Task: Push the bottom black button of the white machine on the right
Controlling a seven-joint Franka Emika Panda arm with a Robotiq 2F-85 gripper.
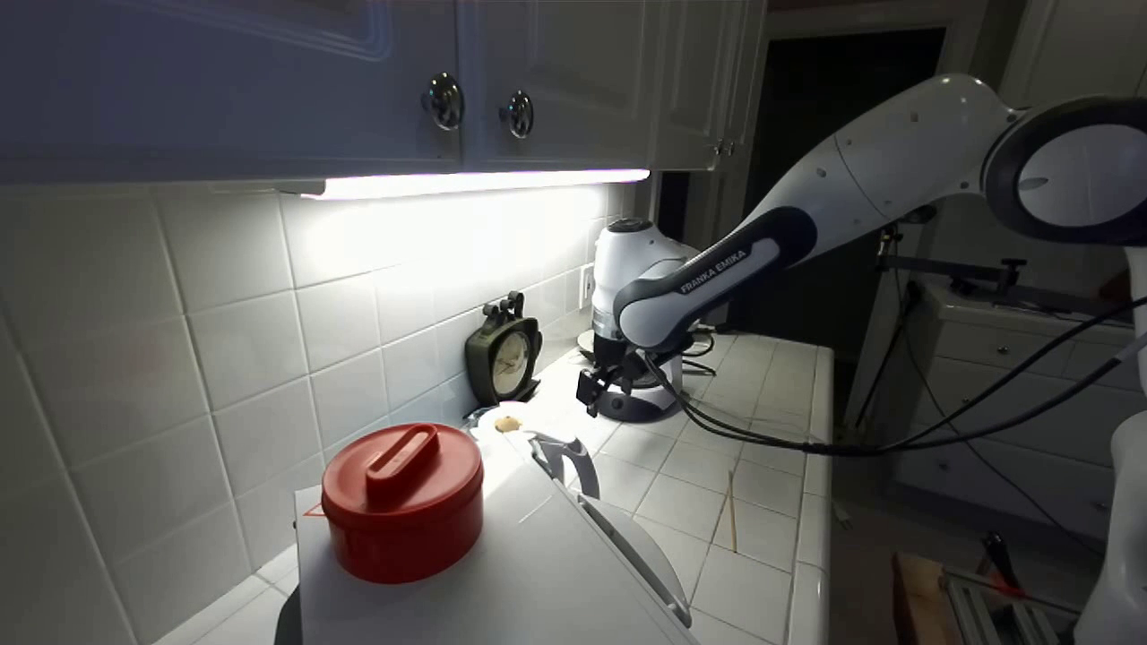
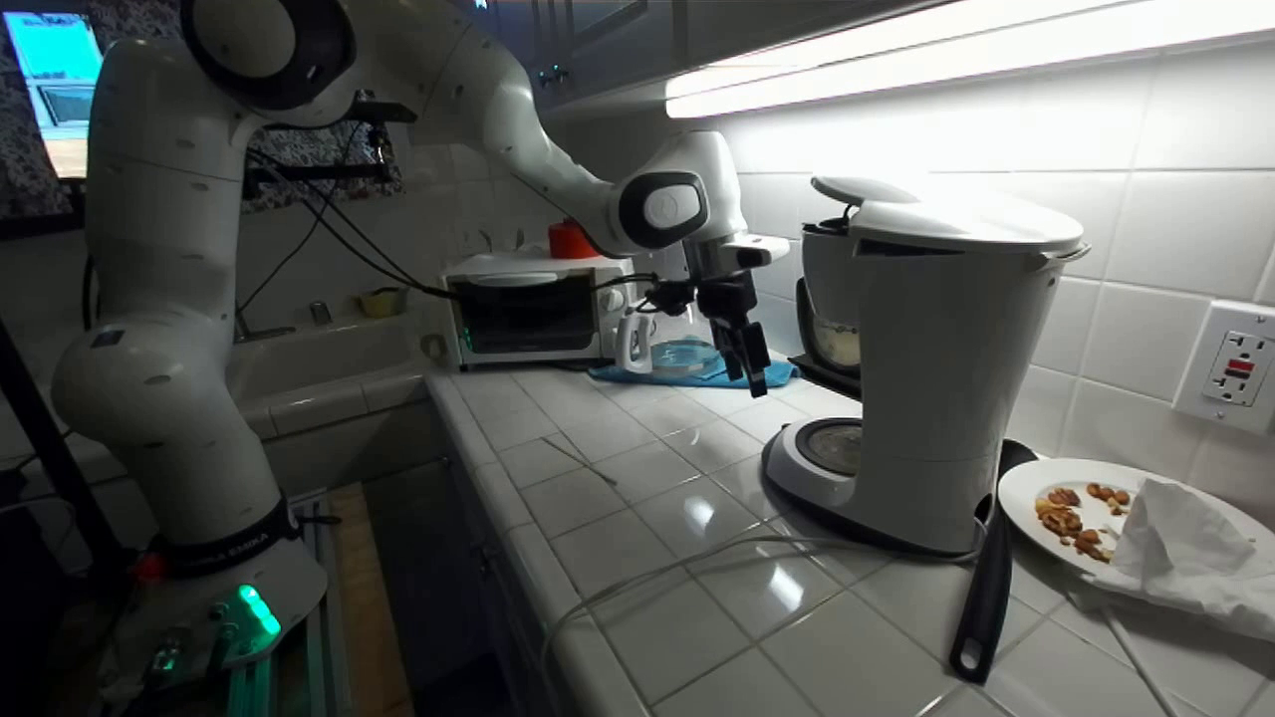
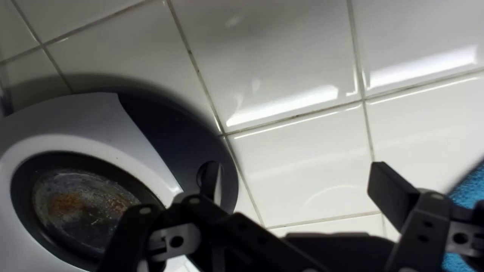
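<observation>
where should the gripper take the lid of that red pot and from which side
Probably the raised bar across the lid, from straight above, with the gripper closing on its long sides. The bar is narrow and stands up uncovered, while a tiled wall stands on one side of the red pot. Whether the lid is fastened, I can't tell.

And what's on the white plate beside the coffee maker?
In an exterior view, the white plate holds brown nut-like pieces and a crumpled white napkin. The napkin covers part of the plate, so whether more pieces lie under it cannot be seen.
</observation>
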